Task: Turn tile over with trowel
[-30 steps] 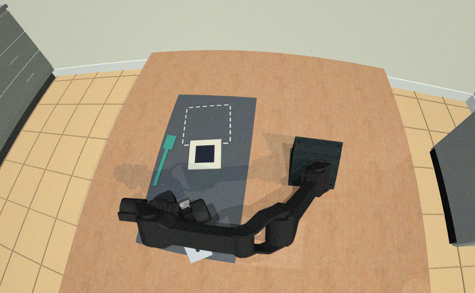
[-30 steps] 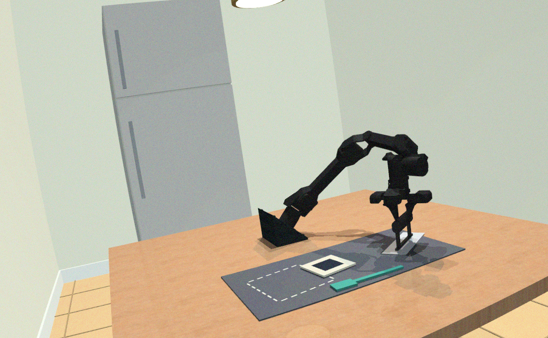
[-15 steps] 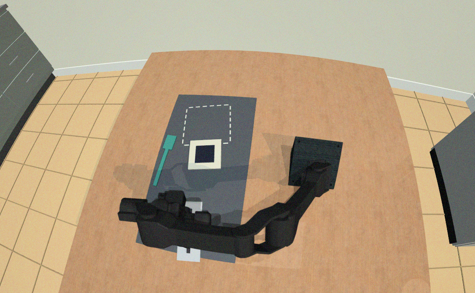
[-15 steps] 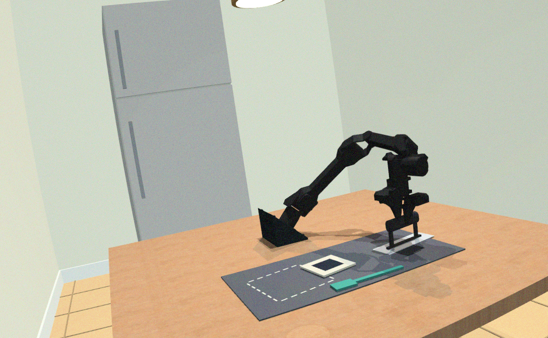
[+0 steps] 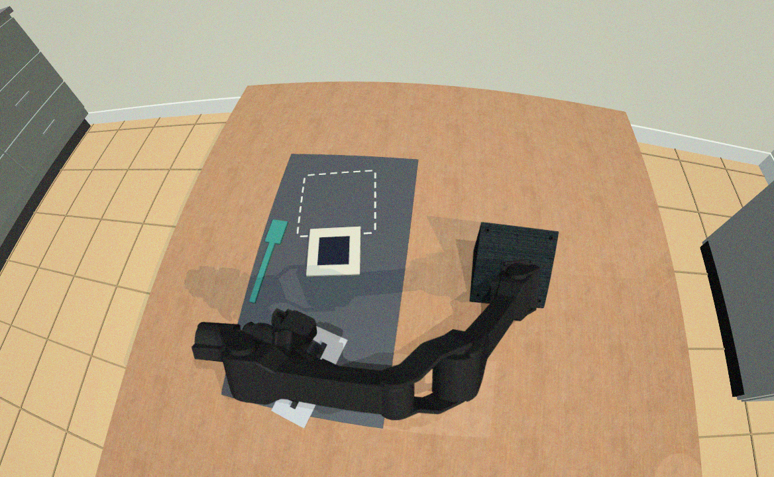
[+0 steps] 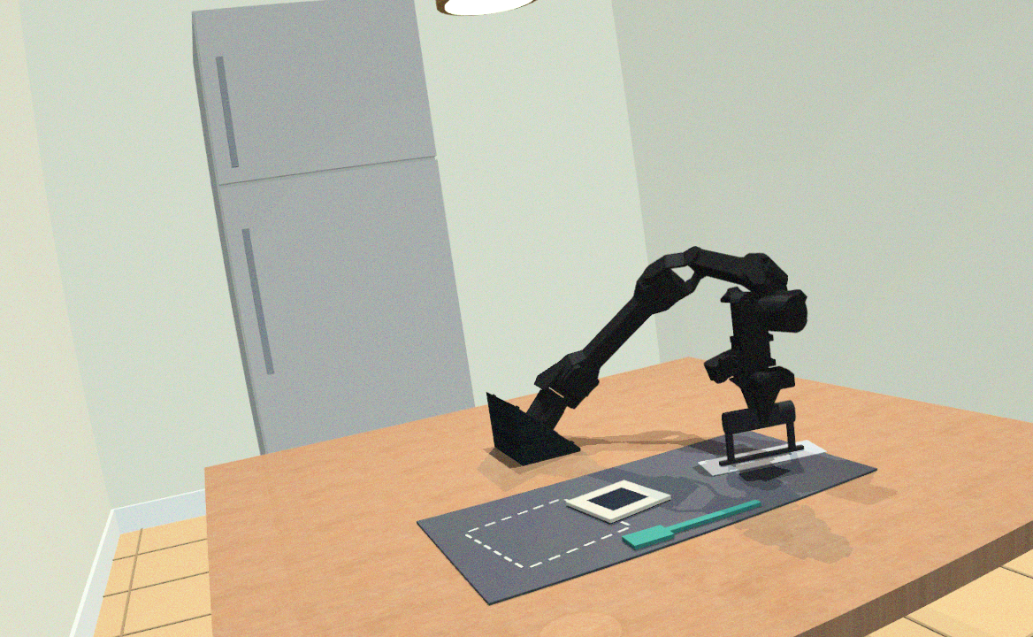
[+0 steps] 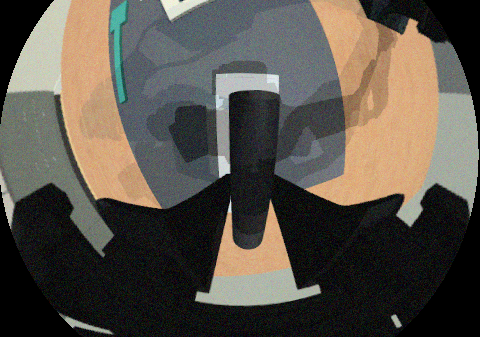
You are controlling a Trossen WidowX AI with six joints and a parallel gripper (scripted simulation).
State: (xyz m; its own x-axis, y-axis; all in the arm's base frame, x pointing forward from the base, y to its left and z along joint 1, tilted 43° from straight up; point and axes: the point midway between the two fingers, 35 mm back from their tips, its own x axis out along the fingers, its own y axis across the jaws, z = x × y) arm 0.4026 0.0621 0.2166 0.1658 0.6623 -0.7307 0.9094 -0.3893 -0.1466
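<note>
Jaws are clamped on the dark handle of the trowel point(image 7: 254, 151), about a third open, w/ the handle running straight out between them in the wrist view and its pale flat blade beneath it. In the ext. view the jaws point down and the blade lies flat, low over the mat point(image 5: 389, 195) at its right end; can't tell if it touches. From the top the arm point(image 5: 378, 379) covers most of the trowel, only pale corners showing at lower centre of the frame. The tile point(image 5: 333, 250) lies flat at mid-mat, cream border and dark marked square facing up, well apart from the trowel. Its upper edge just overlaps the lower side of the dashed outline point(image 5: 339, 172); the rest of the tile sits outside. A teal paddle-shaped tool point(image 5: 266, 261) lies just left of the tile along the mat's left edge, broad end toward the outline, not touching the tile. Arm base point(image 5: 514, 249) sits on the bench point(image 5: 496, 177) to the right of the mat. Arm shadows fall across the mat's lower half.
</note>
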